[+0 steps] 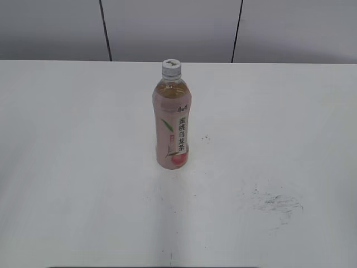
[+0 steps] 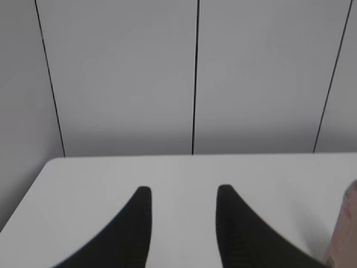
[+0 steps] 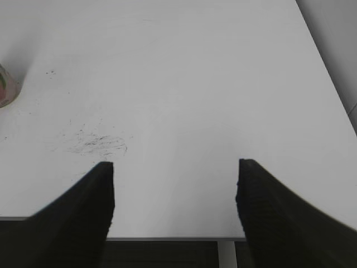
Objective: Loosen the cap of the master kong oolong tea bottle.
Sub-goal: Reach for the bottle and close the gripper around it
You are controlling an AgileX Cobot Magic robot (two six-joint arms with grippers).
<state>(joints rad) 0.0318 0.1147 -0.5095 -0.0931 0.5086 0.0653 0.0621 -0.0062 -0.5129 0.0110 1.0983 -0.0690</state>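
Observation:
The master kong oolong tea bottle [image 1: 172, 123] stands upright at the middle of the white table [image 1: 83, 167], pink-and-white label facing me. Its white ribbed cap [image 1: 171, 67] sits on top. No gripper shows in the exterior view. In the left wrist view my left gripper [image 2: 184, 192] is open and empty above the table, with a pink sliver of the bottle [image 2: 347, 234] at the right edge. In the right wrist view my right gripper [image 3: 175, 167] is open and empty above the table's near edge, with the bottle's base [image 3: 6, 86] at the far left.
Dark scuff marks [image 1: 276, 202] lie on the table right of the bottle, and also show in the right wrist view [image 3: 97, 144]. A grey panelled wall [image 1: 167, 28] stands behind the table. The table's front edge [image 3: 167, 238] lies under the right gripper.

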